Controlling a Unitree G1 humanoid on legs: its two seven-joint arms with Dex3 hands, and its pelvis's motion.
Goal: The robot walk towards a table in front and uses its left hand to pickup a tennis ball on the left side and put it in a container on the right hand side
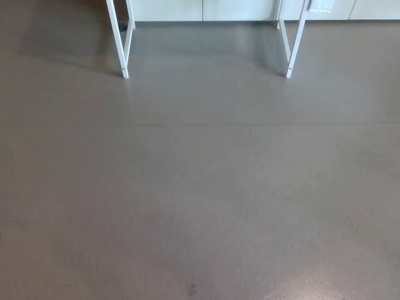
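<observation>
Tennis ball is out of frame, and neither robot hand shows, so their state cannot be told. White table legs point(121, 53) stand ahead across grey floor point(200, 187).

Of the counter point(124, 65), only white legs are shown, at the top edge of the head view. One leg frame is seen upper left, another upper right point(294, 50). Both stand upright on the grey floor point(200, 187), well apart.
</observation>
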